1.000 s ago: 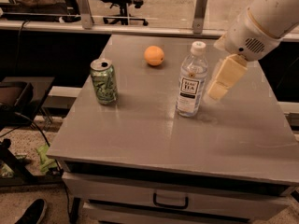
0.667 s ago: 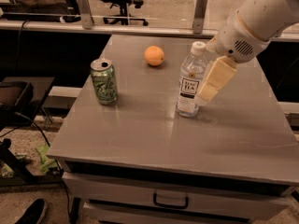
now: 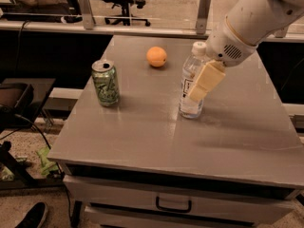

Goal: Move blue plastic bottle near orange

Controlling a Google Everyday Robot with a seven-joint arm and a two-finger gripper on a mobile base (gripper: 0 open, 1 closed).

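Over the last second the end effector [image 3: 201,85] has slid leftward from the right side of the desk [image 3: 228,141], and it now overlaps the label of the blue plastic bottle [image 3: 189,107] from that right side. The bottle, the orange [image 3: 156,56] and the green drink can [image 3: 105,83] have not shifted.

We cannot tell whether the end effector is apart or already clamped on the bottle, because its cream-coloured part lies across the bottle's front and hides the contact. The white arm [image 3: 256,18] reaches down to it from the far right corner.

The bottle stands upright near the middle of the desk, a little toward the right edge. The orange sits closer to the far edge, well apart from the bottle and to its left. The can is near the left edge.

We judge the task to be at the grasping step. The approach looks done, the bottle still stands on the desk, and carrying it toward the far edge beside the orange remains.
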